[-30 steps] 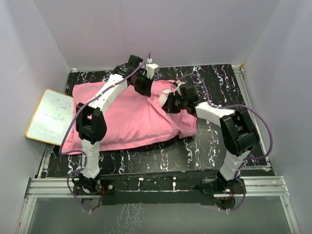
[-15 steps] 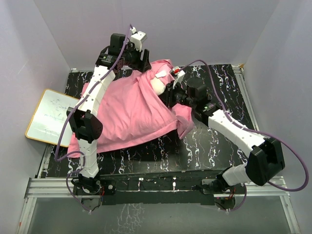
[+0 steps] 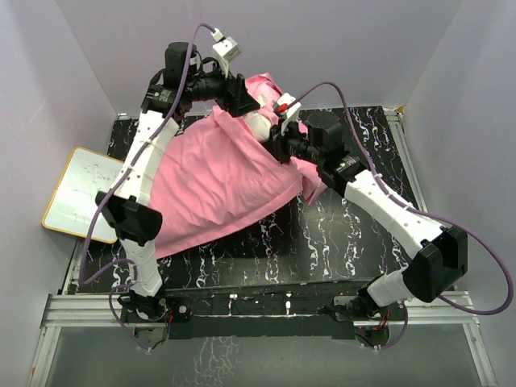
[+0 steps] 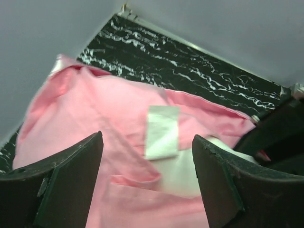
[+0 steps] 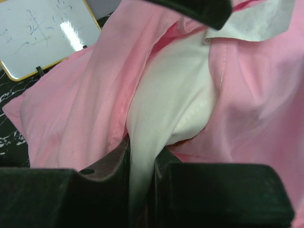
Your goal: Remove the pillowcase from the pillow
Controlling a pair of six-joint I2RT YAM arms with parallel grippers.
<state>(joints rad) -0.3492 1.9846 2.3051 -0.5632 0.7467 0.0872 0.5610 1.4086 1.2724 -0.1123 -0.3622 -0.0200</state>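
Note:
The pink pillowcase [image 3: 218, 185] slopes from the table up to a raised far-right end, where its mouth gapes. The white pillow [image 3: 260, 122] pokes out of that mouth. My right gripper [image 3: 278, 141] is shut on a pinch of the pillow's white fabric [image 5: 175, 85], which is stretched between the fingers [image 5: 111, 166]. My left gripper [image 3: 242, 101] hovers open just above the mouth. In the left wrist view its jaws stand wide apart over the pillowcase [image 4: 95, 109], a white label [image 4: 161, 130] and bare pillow [image 4: 185, 173], with nothing between them.
A white board with a yellow frame [image 3: 81, 193] lies at the table's left edge, beside the pillowcase's low end. The black marbled table [image 3: 355, 234] shows on the right and front. Grey walls stand close behind the raised left arm.
My left gripper has opened and let go of the pillowcase. Both arms rose toward the back wall, lifting the pillow's right end, and more white pillow shows at the mouth.

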